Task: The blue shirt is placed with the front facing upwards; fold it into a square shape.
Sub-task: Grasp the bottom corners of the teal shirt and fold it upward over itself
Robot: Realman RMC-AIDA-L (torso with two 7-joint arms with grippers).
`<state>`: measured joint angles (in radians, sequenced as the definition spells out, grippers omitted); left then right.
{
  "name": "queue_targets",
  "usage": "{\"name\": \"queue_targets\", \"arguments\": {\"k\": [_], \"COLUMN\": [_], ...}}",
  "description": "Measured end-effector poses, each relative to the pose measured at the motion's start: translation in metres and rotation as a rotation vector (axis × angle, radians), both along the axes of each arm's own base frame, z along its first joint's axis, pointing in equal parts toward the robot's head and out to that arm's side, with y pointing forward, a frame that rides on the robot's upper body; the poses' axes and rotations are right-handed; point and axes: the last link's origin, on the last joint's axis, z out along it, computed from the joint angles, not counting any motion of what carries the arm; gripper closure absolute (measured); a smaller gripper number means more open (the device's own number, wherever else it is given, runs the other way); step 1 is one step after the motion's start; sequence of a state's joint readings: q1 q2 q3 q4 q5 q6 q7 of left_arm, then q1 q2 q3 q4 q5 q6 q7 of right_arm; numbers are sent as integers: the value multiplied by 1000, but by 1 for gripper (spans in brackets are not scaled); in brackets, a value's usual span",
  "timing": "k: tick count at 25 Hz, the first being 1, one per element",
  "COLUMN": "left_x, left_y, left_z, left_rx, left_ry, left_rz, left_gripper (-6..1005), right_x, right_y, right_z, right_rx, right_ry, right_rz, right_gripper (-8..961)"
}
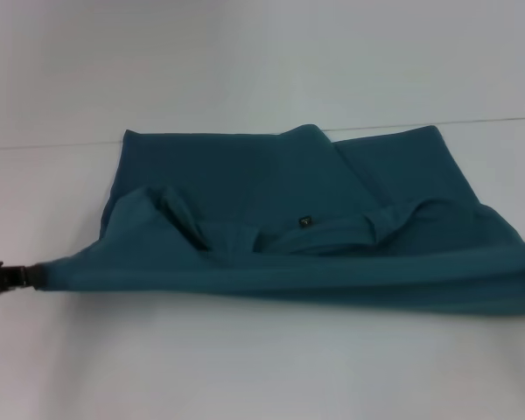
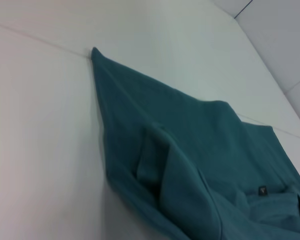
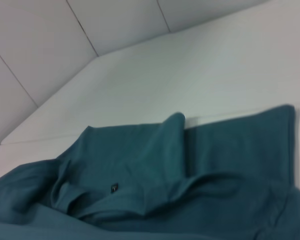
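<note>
Shirt (image 1: 280,184) edge stretched sideways, near side, left gripper (image 1: 2,278) clenched on its left end (right gripper out of view), rest lying beyond.

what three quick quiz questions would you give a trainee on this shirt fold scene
1. True or false: the blue shirt lies flat, fully spread.
2. In the head view, which gripper shows at the shirt's stretched near edge? A left B right
3. What small dark item sits near the collar?

Key: 1 false, the near edge is lifted and stretched in a band. 2 A, the left gripper meets the cloth's end; the right is out of view. 3 the neck label.
</note>
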<state>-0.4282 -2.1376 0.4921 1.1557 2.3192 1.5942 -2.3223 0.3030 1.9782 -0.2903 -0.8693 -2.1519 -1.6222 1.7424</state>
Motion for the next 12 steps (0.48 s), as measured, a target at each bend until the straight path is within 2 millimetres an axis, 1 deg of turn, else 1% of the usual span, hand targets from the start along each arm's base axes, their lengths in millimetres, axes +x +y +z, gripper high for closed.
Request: {"name": "queue_targets", "arguments": {"k": [6,12], "left_x": [-6,-12], "left_y": [-11,-18], "left_z": [-5,-4], "left_rx": [-20,-13], "left_ry": [-11,-25], "left_rz": [11,26], "left_gripper": [922,915], "right_x": [15,25], "right_y": [-21,-38], "right_z": [-6,-5], "right_rx": [-3,29], "right_ry": [11,12], "right_rz": [-47,-81], "right_gripper": [921,921]}}
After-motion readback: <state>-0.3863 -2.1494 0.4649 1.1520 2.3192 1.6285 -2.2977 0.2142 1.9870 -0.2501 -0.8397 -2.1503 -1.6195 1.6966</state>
